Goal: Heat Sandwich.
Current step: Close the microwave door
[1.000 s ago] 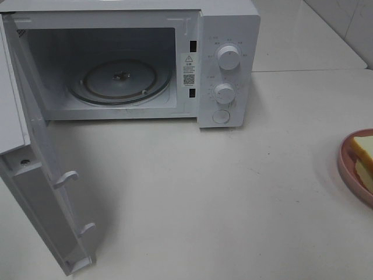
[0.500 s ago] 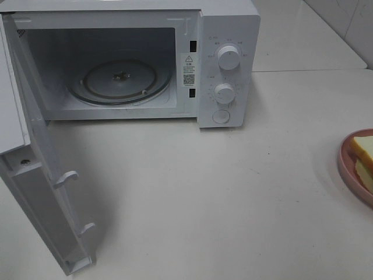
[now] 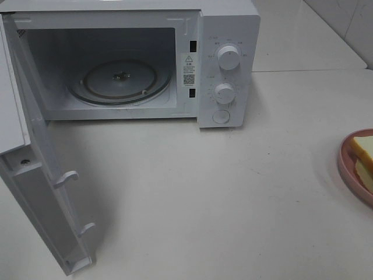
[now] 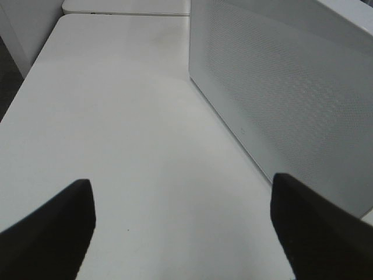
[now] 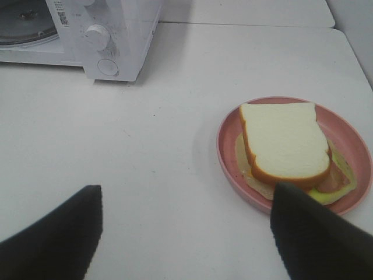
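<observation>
The sandwich [image 5: 284, 146], thick pale bread with orange-red filling, lies on a round pink plate [image 5: 351, 135]. In the exterior high view only part of the sandwich [image 3: 364, 153] and its plate [image 3: 345, 169] shows at the right edge. My right gripper [image 5: 186, 198] is open, hanging short of the plate with nothing between its dark fingers [image 5: 309, 233]. My left gripper [image 4: 180, 195] is open too, over bare table beside the microwave door's outer face [image 4: 280, 87]. Neither gripper shows in the exterior high view.
The white microwave [image 3: 230, 23] stands at the back with its door [image 3: 35, 192] swung wide open toward the front left. Its glass turntable [image 3: 119, 79] is bare. Two knobs [image 3: 228, 56] and a button sit on its right panel. A tiled wall rises at the far right.
</observation>
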Robot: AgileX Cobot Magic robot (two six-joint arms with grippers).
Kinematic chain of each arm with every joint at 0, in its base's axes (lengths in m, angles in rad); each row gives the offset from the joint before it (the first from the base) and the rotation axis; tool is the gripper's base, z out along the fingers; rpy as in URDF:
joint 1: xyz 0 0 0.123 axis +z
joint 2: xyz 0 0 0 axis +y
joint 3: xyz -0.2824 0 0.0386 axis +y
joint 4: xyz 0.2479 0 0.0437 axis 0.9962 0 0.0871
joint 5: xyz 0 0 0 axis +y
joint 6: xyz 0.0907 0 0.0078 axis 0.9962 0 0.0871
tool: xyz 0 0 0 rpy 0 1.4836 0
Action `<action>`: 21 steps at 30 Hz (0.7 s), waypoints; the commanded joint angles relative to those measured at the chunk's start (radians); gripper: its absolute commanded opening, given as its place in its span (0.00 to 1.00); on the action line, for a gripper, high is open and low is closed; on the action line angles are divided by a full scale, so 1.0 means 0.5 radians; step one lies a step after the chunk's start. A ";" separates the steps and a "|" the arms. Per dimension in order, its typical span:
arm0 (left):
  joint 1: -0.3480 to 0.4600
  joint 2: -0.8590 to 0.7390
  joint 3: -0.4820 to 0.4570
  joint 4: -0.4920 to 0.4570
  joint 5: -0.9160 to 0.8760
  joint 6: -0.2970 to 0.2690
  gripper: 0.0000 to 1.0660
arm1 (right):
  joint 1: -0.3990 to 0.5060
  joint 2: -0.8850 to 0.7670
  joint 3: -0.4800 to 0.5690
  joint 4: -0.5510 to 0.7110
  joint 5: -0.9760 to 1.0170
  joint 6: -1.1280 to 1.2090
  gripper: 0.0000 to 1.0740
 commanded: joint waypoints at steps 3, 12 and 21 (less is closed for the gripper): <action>0.004 -0.026 0.006 0.000 -0.028 -0.012 0.73 | -0.002 -0.052 -0.002 -0.016 0.004 -0.020 0.71; 0.004 -0.012 0.006 -0.002 -0.028 -0.012 0.73 | -0.016 -0.052 -0.002 -0.016 0.004 -0.020 0.70; 0.004 -0.012 0.006 -0.002 -0.028 -0.012 0.73 | -0.136 -0.052 -0.002 -0.020 0.002 -0.016 0.70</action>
